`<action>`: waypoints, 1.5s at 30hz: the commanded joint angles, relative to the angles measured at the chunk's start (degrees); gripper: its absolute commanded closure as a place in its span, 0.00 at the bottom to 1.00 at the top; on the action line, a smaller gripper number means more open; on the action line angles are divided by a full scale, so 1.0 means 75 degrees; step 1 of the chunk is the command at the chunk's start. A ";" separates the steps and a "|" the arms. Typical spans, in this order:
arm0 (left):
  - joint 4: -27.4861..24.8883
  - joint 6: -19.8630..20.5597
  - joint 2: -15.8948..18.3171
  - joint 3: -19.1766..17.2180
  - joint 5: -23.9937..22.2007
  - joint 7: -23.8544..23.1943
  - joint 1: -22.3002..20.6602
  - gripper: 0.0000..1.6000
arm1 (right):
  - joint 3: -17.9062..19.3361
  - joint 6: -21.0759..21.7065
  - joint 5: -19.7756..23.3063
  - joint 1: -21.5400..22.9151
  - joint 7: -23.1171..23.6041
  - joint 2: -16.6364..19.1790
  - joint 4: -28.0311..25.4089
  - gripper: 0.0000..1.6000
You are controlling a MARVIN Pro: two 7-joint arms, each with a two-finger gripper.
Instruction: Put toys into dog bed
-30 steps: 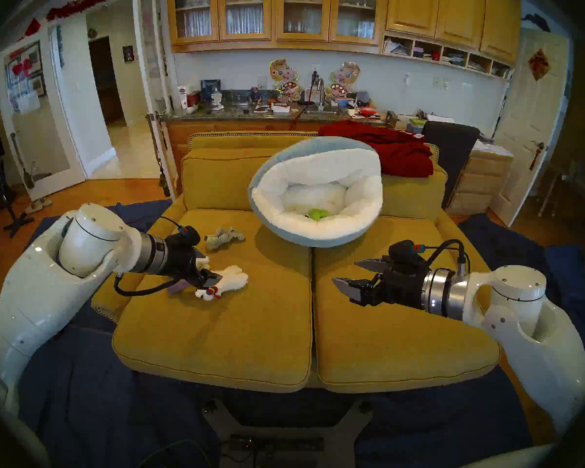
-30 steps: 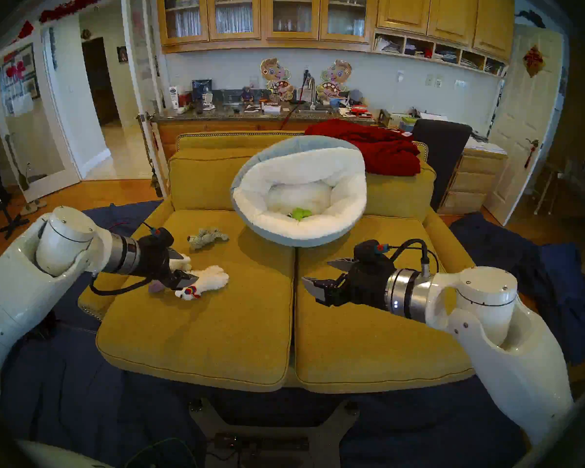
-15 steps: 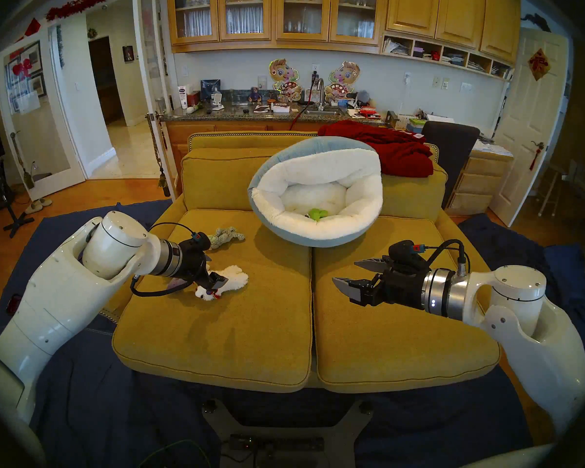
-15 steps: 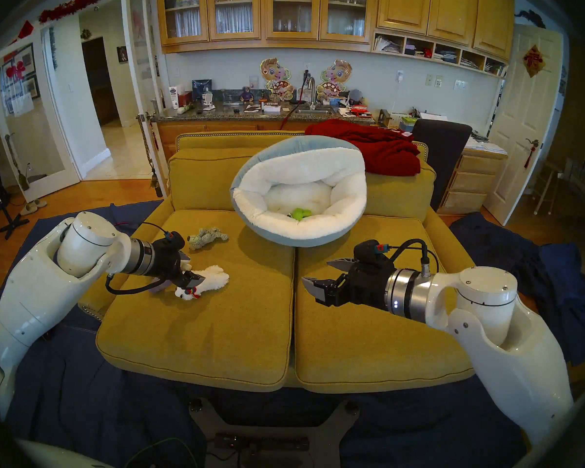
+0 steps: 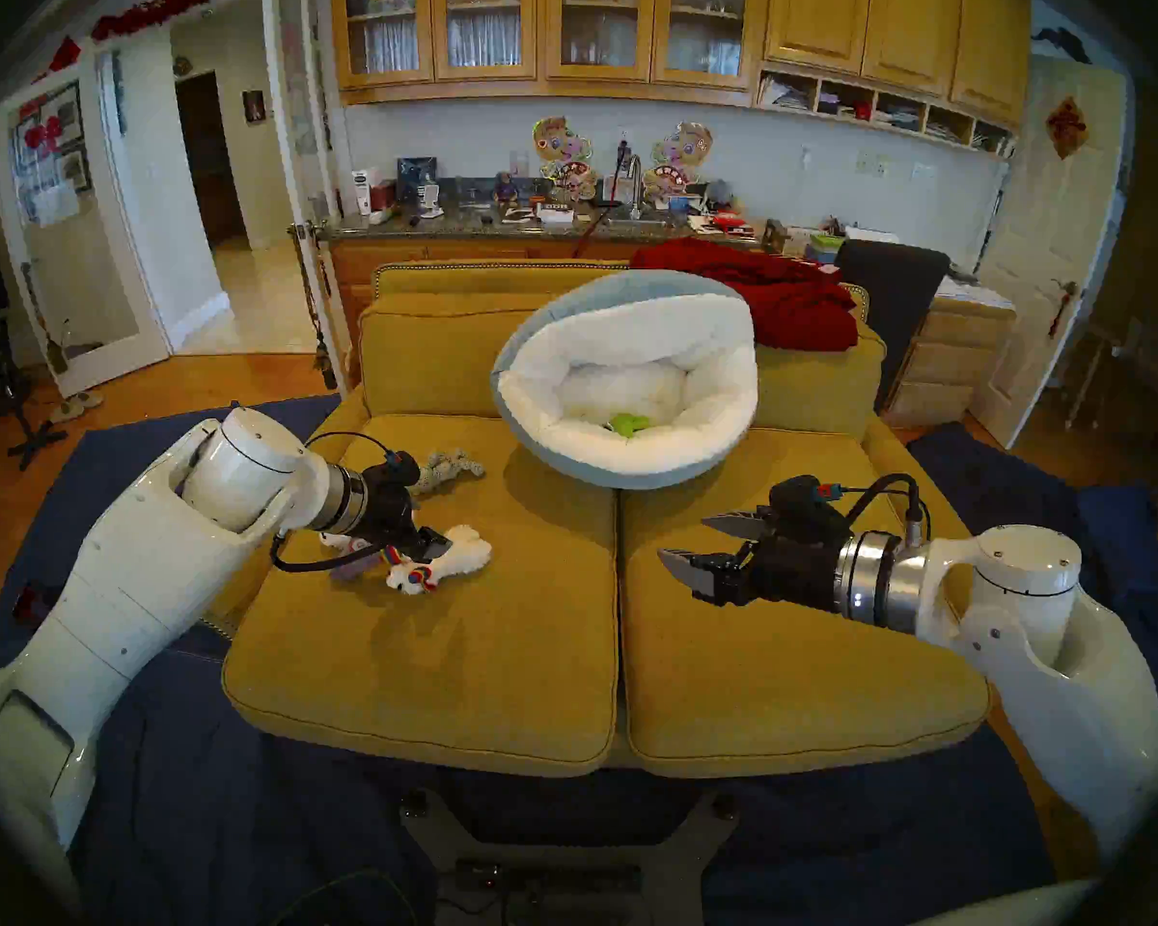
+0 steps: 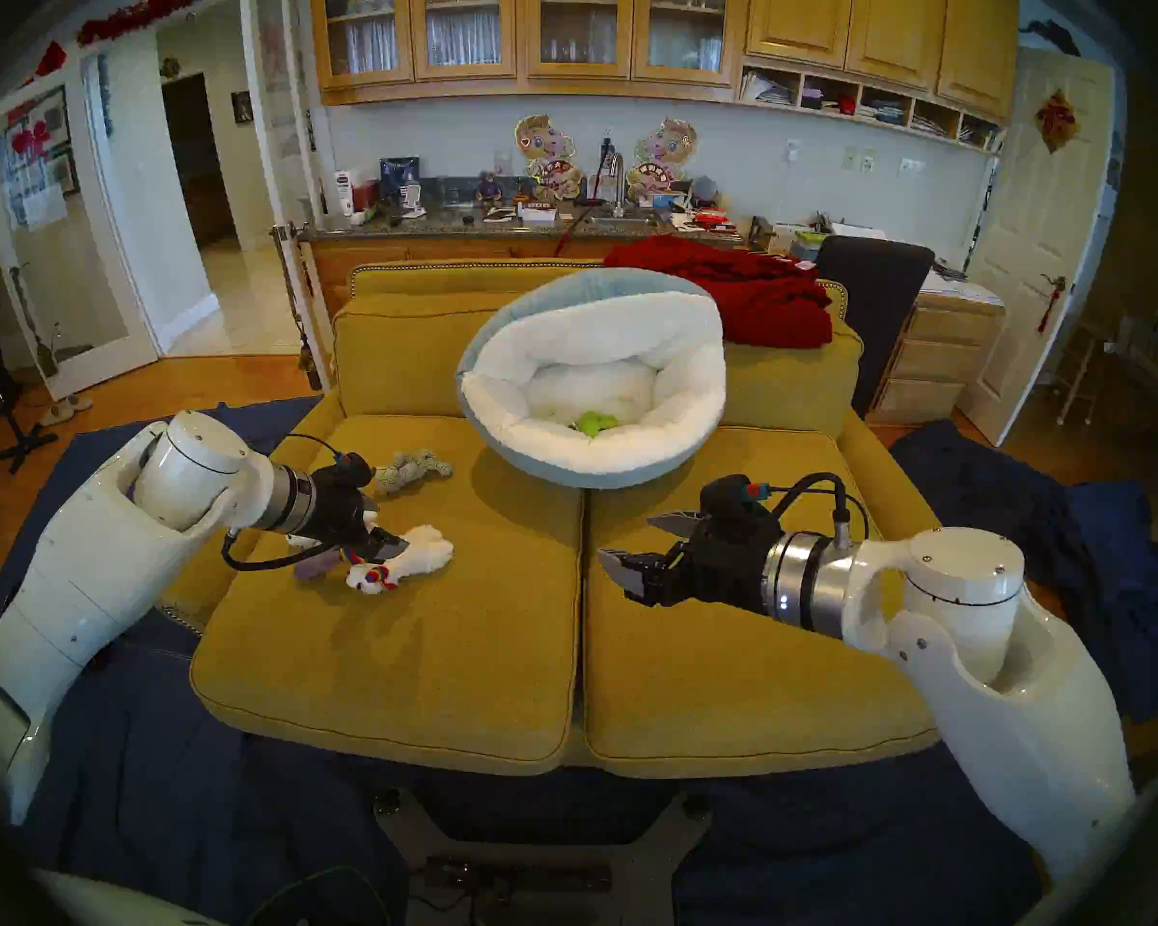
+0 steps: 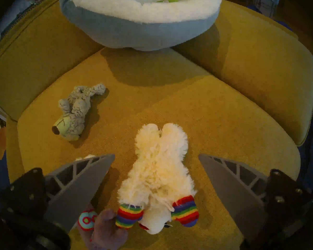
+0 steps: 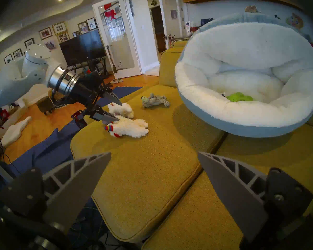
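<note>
The pale blue dog bed (image 5: 630, 480) leans tilted on the sofa back, with the green cactus (image 5: 630, 423) inside. My left gripper (image 7: 156, 155) is open and low over the white llama (image 7: 157, 172), one finger on each side of its body. The purple-grey plush (image 7: 107, 229) lies by the llama's head. The white lamb (image 8: 123, 109) lies just behind the left gripper (image 8: 120, 112). The grey-beige plush (image 7: 74, 112) lies farther back on the left seat. My right gripper (image 5: 682, 536) is open and empty above the right seat.
The mustard-yellow sofa cushions (image 5: 429, 671) carry everything. A dark-red blanket (image 5: 790, 303) hangs over the sofa back at the right. Dark blue cloths (image 5: 195, 804) cover the floor around the sofa. A cluttered counter (image 5: 529, 220) stands behind.
My left arm has reached forward and right, bringing its open gripper farther over the llama. The right arm and the toys have not moved.
</note>
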 commanded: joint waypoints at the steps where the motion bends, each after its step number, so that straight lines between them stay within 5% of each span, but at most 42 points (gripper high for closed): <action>1: 0.0338 -0.0087 -0.0135 0.0181 0.0164 -0.0228 -0.0789 0.00 | 0.0088 -0.0065 -0.0001 0.0123 -0.0026 -0.0020 -0.0128 0.00; 33: 0.0933 0.0286 -0.0722 0.0882 0.1112 0.0008 -0.1060 0.00 | 0.0087 -0.0069 0.0003 0.0121 -0.0039 -0.0019 -0.0132 0.00; 45: 0.0870 0.0185 -0.0518 0.1143 0.1238 -0.0402 -0.1049 0.00 | 0.0087 -0.0069 0.0005 0.0121 -0.0040 -0.0018 -0.0132 0.00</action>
